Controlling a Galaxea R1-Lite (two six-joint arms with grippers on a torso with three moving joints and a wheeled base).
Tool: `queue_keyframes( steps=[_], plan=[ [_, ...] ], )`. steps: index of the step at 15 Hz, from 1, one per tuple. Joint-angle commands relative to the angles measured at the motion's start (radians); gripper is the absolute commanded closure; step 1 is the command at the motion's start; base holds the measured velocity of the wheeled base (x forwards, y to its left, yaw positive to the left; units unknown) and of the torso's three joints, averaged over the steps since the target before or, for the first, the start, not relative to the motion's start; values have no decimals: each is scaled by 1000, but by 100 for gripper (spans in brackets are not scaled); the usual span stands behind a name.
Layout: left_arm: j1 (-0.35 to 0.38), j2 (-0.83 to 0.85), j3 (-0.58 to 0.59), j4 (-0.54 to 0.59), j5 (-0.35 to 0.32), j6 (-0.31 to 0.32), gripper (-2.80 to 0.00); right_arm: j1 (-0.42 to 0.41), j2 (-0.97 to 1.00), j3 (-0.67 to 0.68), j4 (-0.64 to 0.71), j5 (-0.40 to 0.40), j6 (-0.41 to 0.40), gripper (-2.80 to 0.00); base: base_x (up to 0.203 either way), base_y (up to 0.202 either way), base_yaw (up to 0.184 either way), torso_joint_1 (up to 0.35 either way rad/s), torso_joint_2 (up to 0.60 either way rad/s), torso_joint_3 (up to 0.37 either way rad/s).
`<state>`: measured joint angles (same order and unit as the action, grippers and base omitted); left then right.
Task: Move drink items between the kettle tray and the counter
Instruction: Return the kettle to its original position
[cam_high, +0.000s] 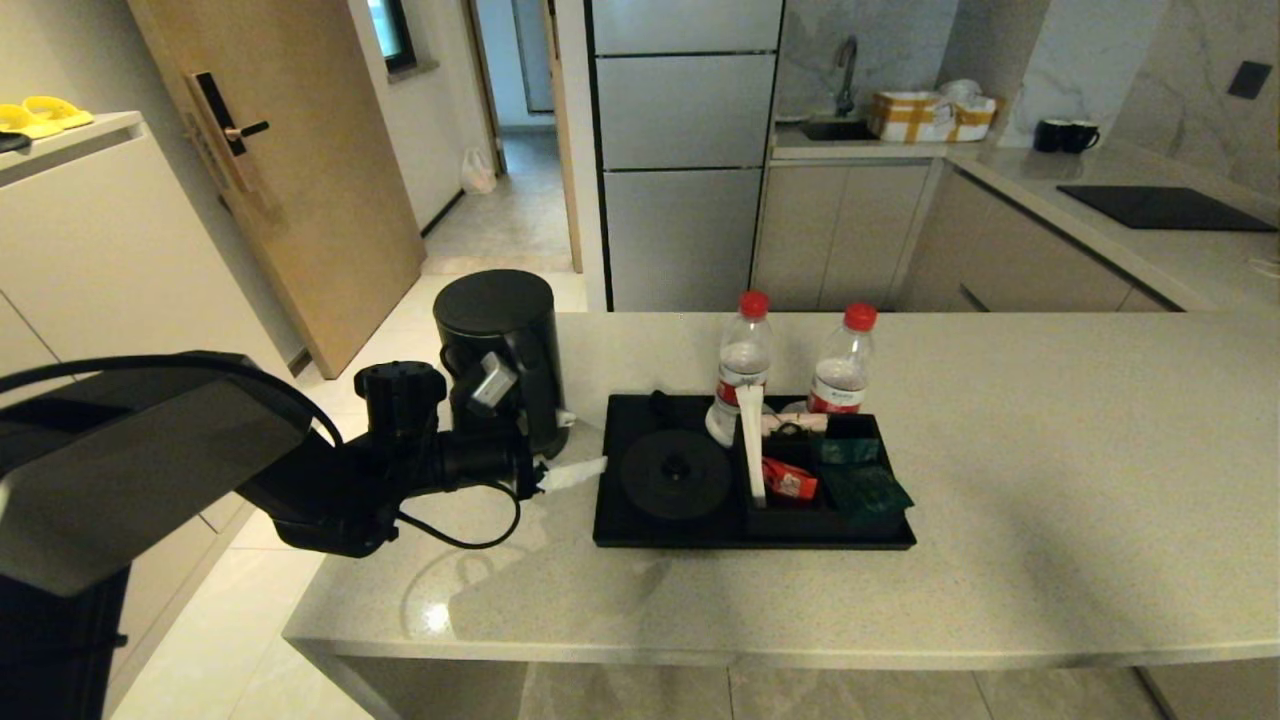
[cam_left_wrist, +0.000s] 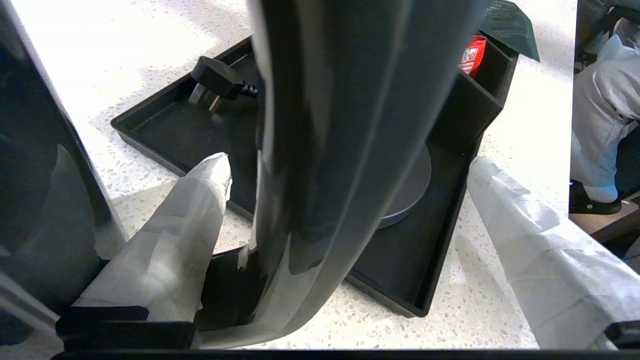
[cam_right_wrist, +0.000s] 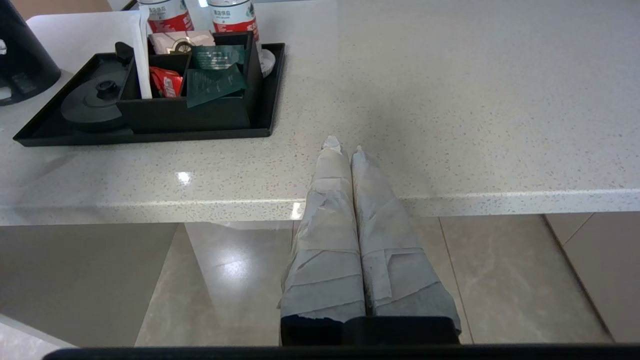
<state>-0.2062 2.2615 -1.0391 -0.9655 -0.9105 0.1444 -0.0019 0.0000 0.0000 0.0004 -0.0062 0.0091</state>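
The left tool (cam_left_wrist: 345, 210) is at the kettle's handle (cam_left_wrist: 320, 150), its two taped fingers (cam_left_wrist: 170, 250) spread apart with the handle running between them; one finger sits close beside the handle, the other stands well clear, so it is open around the handle, not clamped. The kettle (cam_high: 500, 350) stands upright on the tabletop (cam_high: 1000, 520), right at the tool and off the tray, near the tabletop's left end. Just beyond the tool lies the tray (cam_high: 610, 530), flat on the tabletop, with its round base (cam_high: 675, 475) bare and a plug (cam_left_wrist: 215, 80) lying in the far corner. Further along from the tool is the tray's boxed section (cam_high: 800, 520), holding a red sachet (cam_high: 790, 480), green sachets (cam_high: 865, 490) and a white stick (cam_high: 752, 445) standing up. Behind that box are two bottles (cam_high: 742, 365) with red caps, upright, side by side; from here I cannot tell whether both rest on the tray. The right tool (cam_right_wrist: 347, 150) hangs low at the near edge of the tabletop, well apart from the tray, its taped fingers pressed together and holding nothing.
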Motion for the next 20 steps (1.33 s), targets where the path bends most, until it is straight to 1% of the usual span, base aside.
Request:
queue_keyframes(
  steps=[1, 3, 4, 5, 11, 13, 16, 17, 20],
  plan=[
    [-1, 0, -1, -4, -5, 0, -280, 0, -2, 0, 0, 0, 0, 0, 0, 0, 0, 0, 0, 0],
    [-1, 3, -15, -2, 15, -2, -280, 0, -2, 0, 0, 0, 0, 0, 0, 0, 0, 0, 0, 0],
    [-1, 3, -15, -2, 15, -2, -280, 0, -2, 0, 0, 0, 0, 0, 0, 0, 0, 0, 0, 0],
    [-1, 0, -22, 3, 36, -4, -280, -1, -2, 0, 1, 0, 0, 0, 0, 0, 0, 0, 0, 0],
    [-1, 0, -33, 11, 39, -11, -280, 0, -2, 0, 1, 0, 0, 0, 0, 0, 0, 0, 0, 0],
    [-1, -10, -38, 33, 39, -32, -280, 0, -2, 0, 1, 0, 0, 0, 0, 0, 0, 0, 0, 0],
    [0, -10, -36, 38, 39, -32, -280, 0, -2, 0, 0, 0, 0, 0, 0, 0, 0, 0, 0, 0],
    [1, -10, -44, 43, 40, -36, 0, -1, -2, 0, 1, 0, 0, 0, 0, 0, 0, 0, 0, 0],
    [2, -10, -53, 44, 42, -60, 0, 0, -2, 0, 1, 0, 0, 0, 0, 0, 0, 0, 0, 0]
  ],
)
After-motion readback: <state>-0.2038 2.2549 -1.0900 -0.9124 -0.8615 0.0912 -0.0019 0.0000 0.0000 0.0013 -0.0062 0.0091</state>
